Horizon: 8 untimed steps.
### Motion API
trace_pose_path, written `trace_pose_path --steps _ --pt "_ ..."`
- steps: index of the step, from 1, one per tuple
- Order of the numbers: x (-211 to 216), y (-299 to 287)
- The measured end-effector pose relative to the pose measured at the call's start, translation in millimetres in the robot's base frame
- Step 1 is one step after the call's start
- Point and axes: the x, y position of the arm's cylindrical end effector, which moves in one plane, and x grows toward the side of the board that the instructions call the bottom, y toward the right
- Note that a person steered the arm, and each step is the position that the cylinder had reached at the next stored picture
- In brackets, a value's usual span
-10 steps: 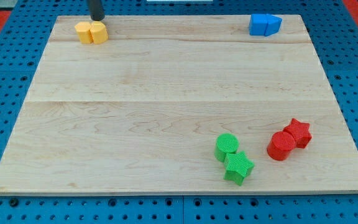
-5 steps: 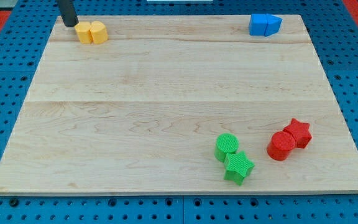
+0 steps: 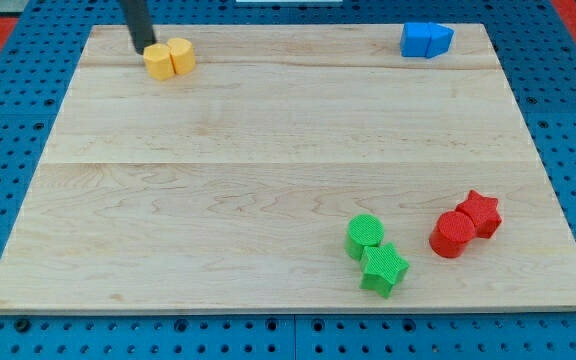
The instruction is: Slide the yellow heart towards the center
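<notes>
Two yellow blocks sit touching near the board's top left. The left one [image 3: 157, 62] and the right one [image 3: 181, 55] have shapes I cannot make out for sure; one of them is the yellow heart. My tip [image 3: 143, 46] is against the upper left side of the left yellow block. The rod rises out of the view's top.
Two blue blocks [image 3: 426, 39] touch at the top right. A green cylinder [image 3: 365, 235] and a green star [image 3: 383, 268] lie at the bottom right of centre. A red cylinder [image 3: 453, 234] and a red star [image 3: 481, 212] lie further right. The wooden board [image 3: 268, 150] lies on a blue pegboard.
My tip went from above the yellow blocks round to their left, then pushed right. Both yellow blocks slid to the right and slightly down.
</notes>
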Motion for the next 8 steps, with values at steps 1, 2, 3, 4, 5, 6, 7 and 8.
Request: trace_pose_path --steps 1,2,3,4,5,6,7,8 --pt "0.0 29.3" --pt "0.0 32.1" --pt "7.0 44.4" --pt "30.1 65.6" --pt "53.6 94.7" --pt "70.4 107.6" --pt "95.3 125.6" --pt "124.5 179.4"
